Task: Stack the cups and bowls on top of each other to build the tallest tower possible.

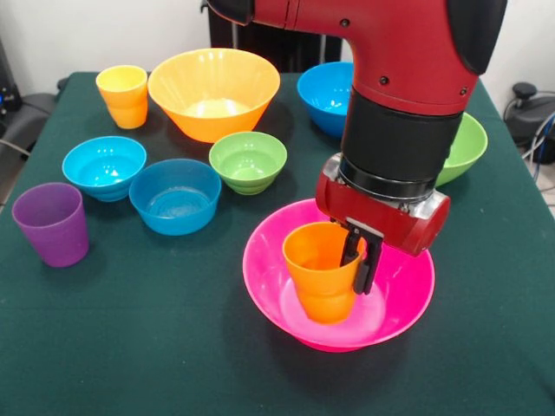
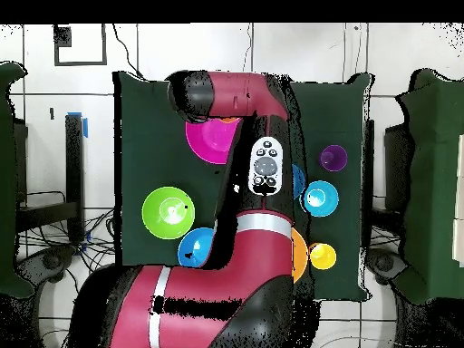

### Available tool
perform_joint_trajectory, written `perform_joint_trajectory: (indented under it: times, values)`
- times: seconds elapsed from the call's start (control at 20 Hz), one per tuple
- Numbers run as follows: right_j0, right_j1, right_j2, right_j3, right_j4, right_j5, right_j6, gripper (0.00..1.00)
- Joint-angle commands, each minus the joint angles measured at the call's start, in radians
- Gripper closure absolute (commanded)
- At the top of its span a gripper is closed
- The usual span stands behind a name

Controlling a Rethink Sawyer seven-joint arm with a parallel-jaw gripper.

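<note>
The orange cup [image 1: 319, 267] is held upright inside the large pink bowl [image 1: 395, 299] at the front right of the table. My gripper [image 1: 359, 260] comes down from above at the cup's right side, one finger inside the rim and one outside, shut on the cup's wall. In the overhead view the arm covers the gripper and the cup, and only part of the pink bowl [image 2: 208, 143] shows. The other bowls and the two other cups stand apart on the green cloth, nothing stacked on them.
Yellow cup [image 1: 123, 95], large orange bowl [image 1: 213, 91] and medium blue bowl [image 1: 325, 95] stand at the back. The medium green bowl [image 1: 464, 147] sits behind the arm. Small green [image 1: 248, 160], cyan [image 1: 104, 166] and blue [image 1: 175, 196] bowls and the purple cup [image 1: 52, 224] stand at left.
</note>
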Motion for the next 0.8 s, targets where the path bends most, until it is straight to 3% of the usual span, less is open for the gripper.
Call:
perform_joint_trajectory:
  times: [0.05,0.8]
  values:
    - [-0.007,0.005,0.115,0.105,-0.006,0.061,-0.124,1.00]
    - [-0.011,0.002,0.130,0.200,-0.005,-0.025,-0.086,1.00]
